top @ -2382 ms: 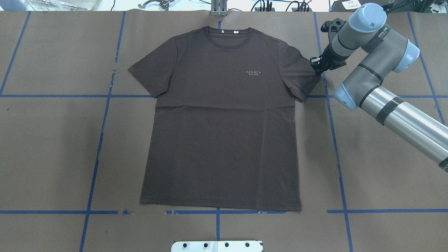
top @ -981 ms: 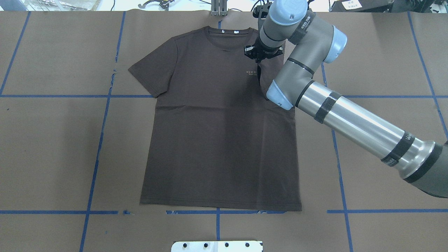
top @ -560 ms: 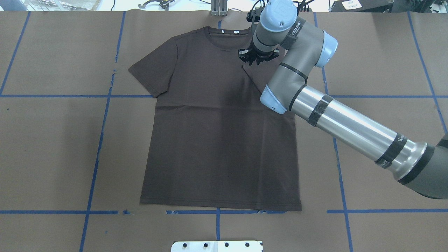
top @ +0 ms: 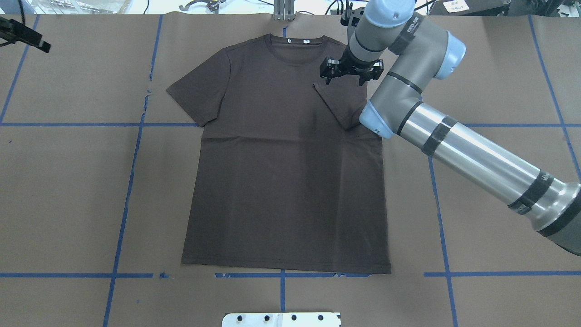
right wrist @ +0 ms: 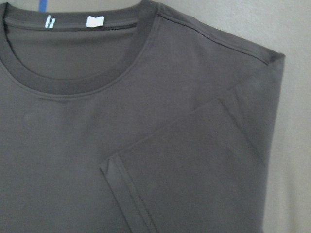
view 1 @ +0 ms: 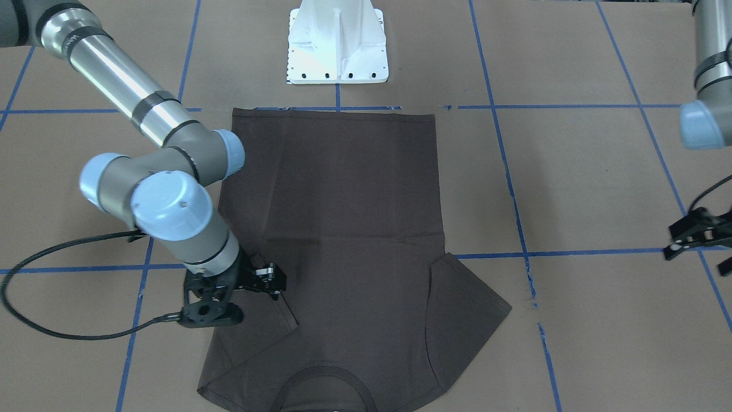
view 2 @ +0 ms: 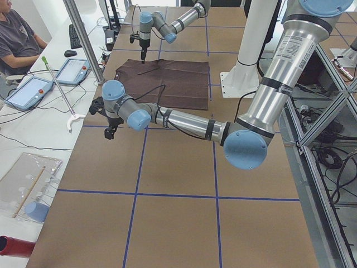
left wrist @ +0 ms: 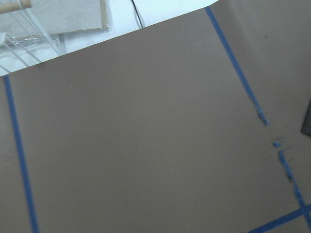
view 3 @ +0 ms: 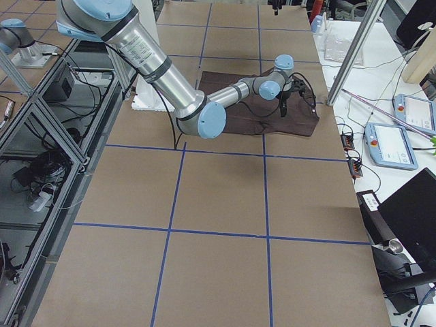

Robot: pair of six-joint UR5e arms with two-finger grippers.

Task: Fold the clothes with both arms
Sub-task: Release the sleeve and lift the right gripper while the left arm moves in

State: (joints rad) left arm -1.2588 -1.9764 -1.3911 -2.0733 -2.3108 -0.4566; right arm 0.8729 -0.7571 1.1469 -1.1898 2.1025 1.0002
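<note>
T-shirt (top: 281, 181): flat at the centre of the table (top: 68, 181). The sleeve (top: 338, 102) nearest our right arm lies folded onto the chest.

Right gripper (top: 350, 77): spread wide, empty, just above that fold. We judge it should lift straight up, dragging nothing.

Left gripper (view 1: 695, 234): well apart; its spread we cannot tell.

Neck tag (right wrist: 95, 21): white, with no writing we can read. No chest print shows.

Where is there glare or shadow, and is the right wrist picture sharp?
Front-facing view: glare washes out the white pedestal. Overhead view: the right arm throws a soft shadow on the T-shirt. Right wrist view: sharp, evenly lit, the folded sleeve's hem stitching clear.
</note>
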